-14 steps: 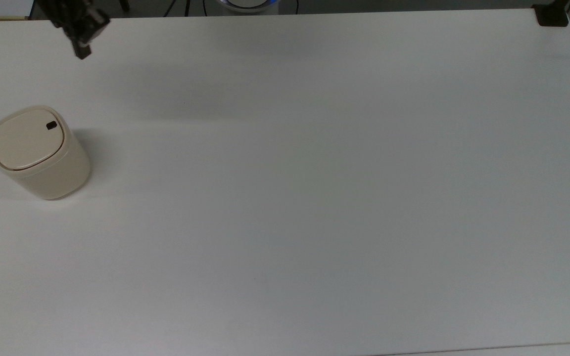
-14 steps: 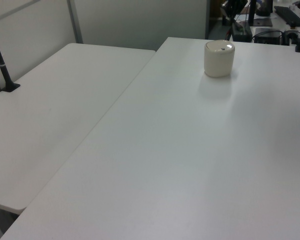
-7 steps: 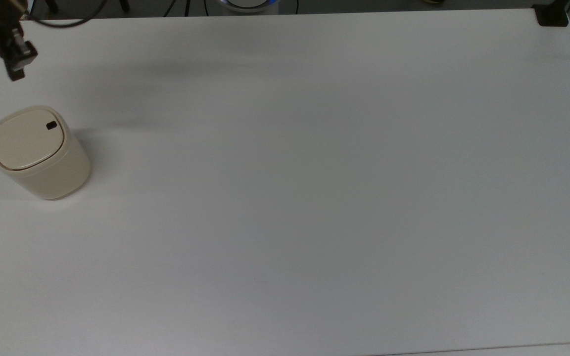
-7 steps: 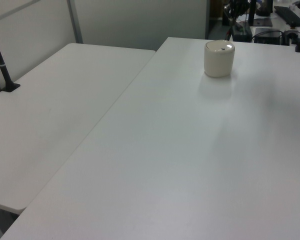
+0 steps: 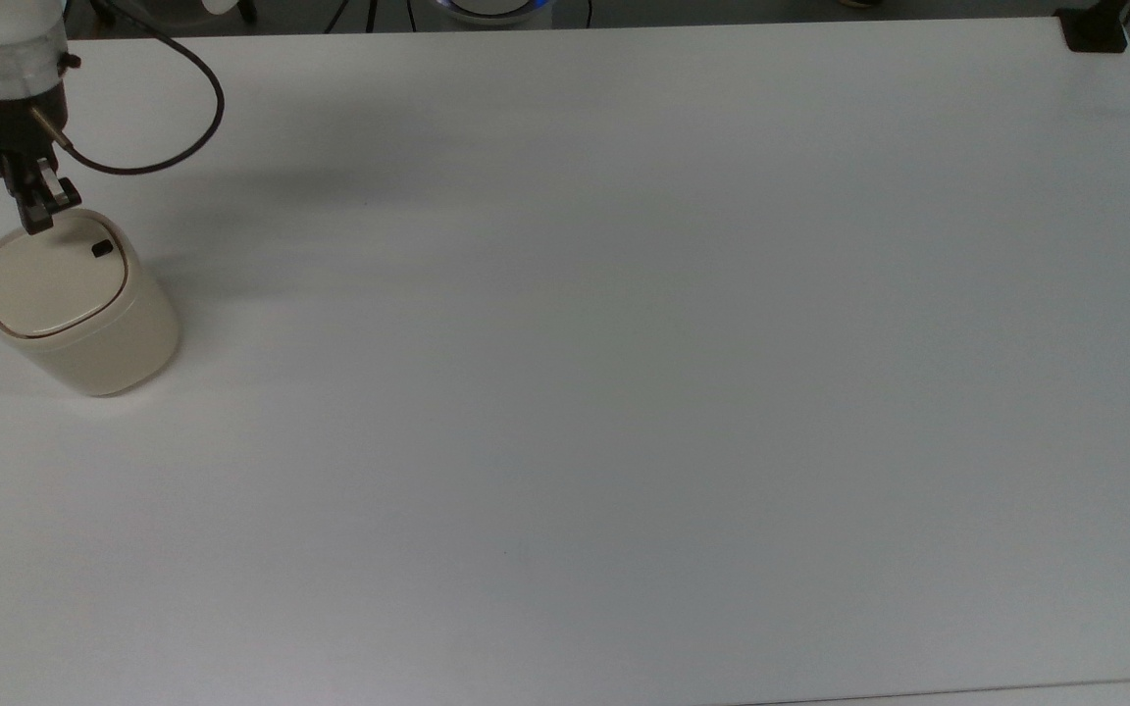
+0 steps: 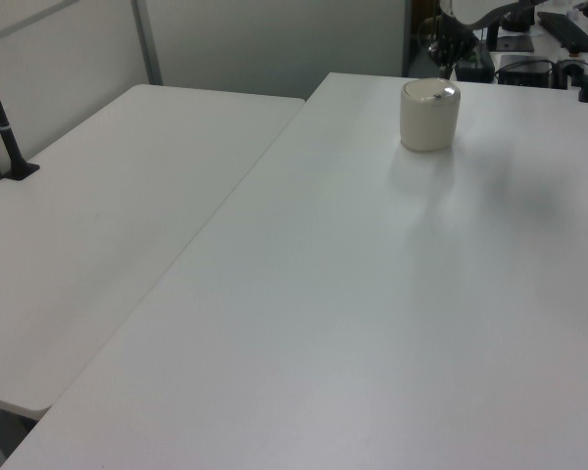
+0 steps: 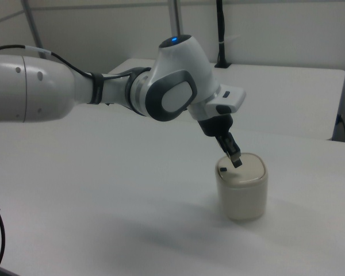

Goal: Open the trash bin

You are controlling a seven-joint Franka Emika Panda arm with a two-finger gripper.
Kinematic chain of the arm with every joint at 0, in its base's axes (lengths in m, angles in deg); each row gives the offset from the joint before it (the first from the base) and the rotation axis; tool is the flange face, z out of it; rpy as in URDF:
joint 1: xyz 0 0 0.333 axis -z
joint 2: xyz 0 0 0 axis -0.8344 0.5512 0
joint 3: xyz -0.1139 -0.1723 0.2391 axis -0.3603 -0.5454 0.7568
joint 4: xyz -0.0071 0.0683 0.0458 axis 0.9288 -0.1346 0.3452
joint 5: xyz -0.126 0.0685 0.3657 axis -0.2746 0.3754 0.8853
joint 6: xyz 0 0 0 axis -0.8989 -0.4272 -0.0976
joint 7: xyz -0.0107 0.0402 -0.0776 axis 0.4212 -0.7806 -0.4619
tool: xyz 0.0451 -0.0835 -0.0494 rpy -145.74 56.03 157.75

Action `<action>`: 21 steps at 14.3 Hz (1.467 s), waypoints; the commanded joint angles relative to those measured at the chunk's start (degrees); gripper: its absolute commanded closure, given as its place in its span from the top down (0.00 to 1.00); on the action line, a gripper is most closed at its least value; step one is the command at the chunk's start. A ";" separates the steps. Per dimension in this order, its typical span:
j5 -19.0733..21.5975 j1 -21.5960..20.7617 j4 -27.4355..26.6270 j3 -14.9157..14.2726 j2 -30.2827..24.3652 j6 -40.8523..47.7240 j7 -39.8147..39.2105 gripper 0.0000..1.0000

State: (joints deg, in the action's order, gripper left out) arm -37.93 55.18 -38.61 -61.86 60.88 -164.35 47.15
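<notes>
Since the earlier frames the gripper (image 5: 35, 221) is being swung across from further along the back edge of the table (image 5: 624, 343) and brought down, so it's now being held right over the back rim of the trash bin (image 5: 75, 304), at the top view's far left. So yeah, approach is basically sorted. In the right view the gripper (image 7: 234, 159) is being poised just above the lid (image 7: 242, 169), tilted, with its fingers looking clenched together and nothing being gripped.

Moving along a bit: the lid (image 5: 50, 279) is still being kept flat and closed, and the little black button (image 5: 102, 249) isn't being touched yet; it's sitting just to the top view's right of the fingertips. Judging from that, the actual opening is all still left: the tip probably needs shifting onto the button and pressing down.

Rest of the table toward the top view's right is just plain white surface. In the left view a second white table (image 6: 108, 215) is being butted up alongside, with grey partition walls (image 6: 274, 44) behind and some desk clutter off in the back corner.
</notes>
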 commanded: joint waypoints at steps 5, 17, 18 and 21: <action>-0.68 -1.44 -4.25 -0.16 1.91 -5.19 1.92 0.00; -3.67 -4.78 -3.64 9.74 -15.04 20.43 -9.76 0.00; -3.67 -4.69 -3.64 12.38 -15.92 23.59 -11.16 0.09; -2.01 -4.17 -3.82 18.46 -18.38 29.76 -16.08 0.56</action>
State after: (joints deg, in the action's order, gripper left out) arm -40.50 50.60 -39.89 -48.09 45.95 -138.70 36.45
